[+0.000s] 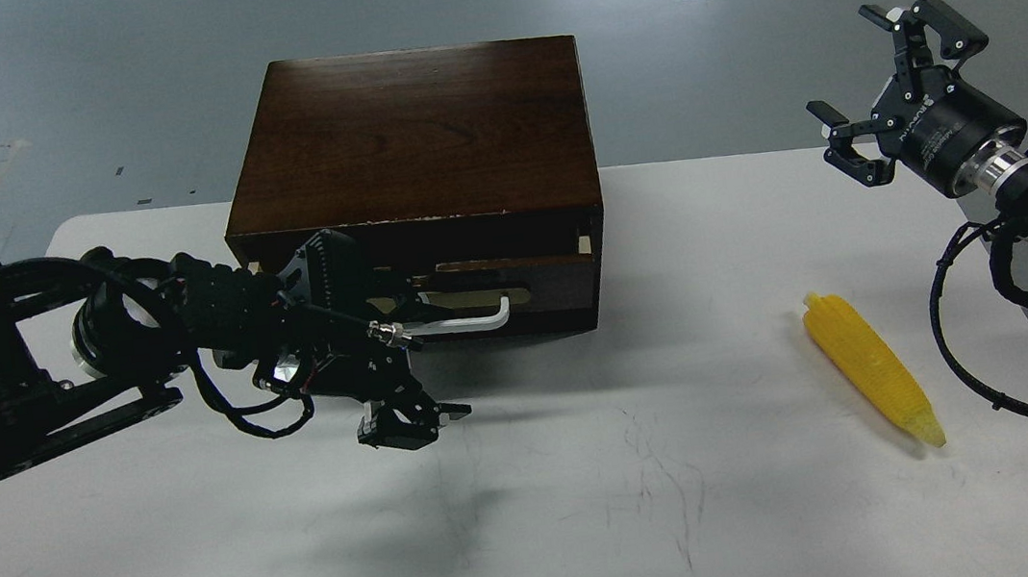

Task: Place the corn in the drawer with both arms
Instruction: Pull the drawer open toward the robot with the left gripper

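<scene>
The yellow corn (pixel 872 372) lies on the white table at the right, paler tip toward me. The drawer (pixel 532 279) in the dark cabinet's front stands pulled out a little, with pale wood showing at its top right corner. My left gripper (pixel 409 331) is at the left end of the drawer's white bar handle (pixel 471 318). It is dark and its fingers cannot be told apart; one claw part hangs below it over the table. My right gripper (pixel 875 81) is open and empty, up in the air above and behind the corn.
The dark wooden cabinet (pixel 419 130) stands at the table's back middle. The white table (pixel 597 511) has scuff marks in front of the cabinet. Its right edge runs close to the corn. Black cables hang from my right arm at the far right.
</scene>
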Motion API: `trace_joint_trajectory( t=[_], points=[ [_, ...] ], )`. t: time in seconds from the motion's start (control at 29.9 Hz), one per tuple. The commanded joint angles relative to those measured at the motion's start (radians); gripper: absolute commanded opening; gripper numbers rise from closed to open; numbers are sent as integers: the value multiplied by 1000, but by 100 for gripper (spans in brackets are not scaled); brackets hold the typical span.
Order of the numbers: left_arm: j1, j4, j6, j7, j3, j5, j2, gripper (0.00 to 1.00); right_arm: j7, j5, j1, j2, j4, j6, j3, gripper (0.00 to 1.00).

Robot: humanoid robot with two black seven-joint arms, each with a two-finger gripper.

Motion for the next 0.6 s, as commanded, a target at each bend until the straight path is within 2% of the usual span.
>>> trace_joint_trajectory(
  t=[0.0,0.57],
  points=[
    [1,-12,-1,0,3,0,9,98,0,0,5,0,-6,0,0,100],
    [1,-59,-1,0,14,0,33,98,0,0,8,5,-7,0,-1,100]
  ],
)
